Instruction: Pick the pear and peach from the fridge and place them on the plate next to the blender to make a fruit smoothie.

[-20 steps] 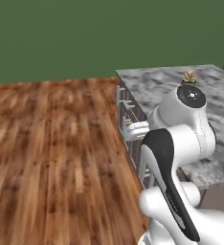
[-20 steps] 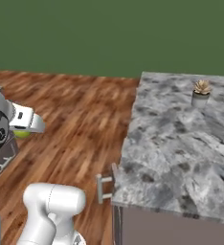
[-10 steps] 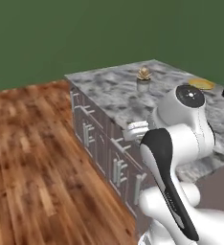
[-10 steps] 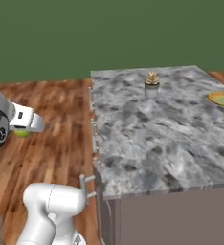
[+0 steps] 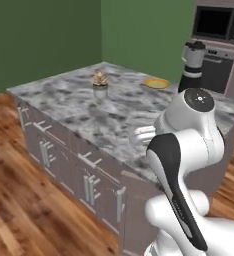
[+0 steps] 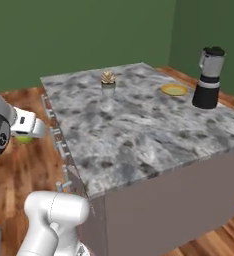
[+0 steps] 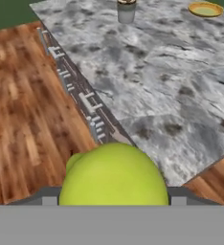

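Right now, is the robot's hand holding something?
Gripper: closed on the pear, held beside the counter.

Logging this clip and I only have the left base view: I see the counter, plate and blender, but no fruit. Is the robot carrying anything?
Observer: Yes, a yellow-green pear sits right at the jaws in the hand view.
Operator: Where is it relative to the counter?
Observer: The right base view has the pear held off the counter's left edge, above the wood floor.
Operator: Anything on the plate?
Observer: The plate looks bare, with the blender beside it.
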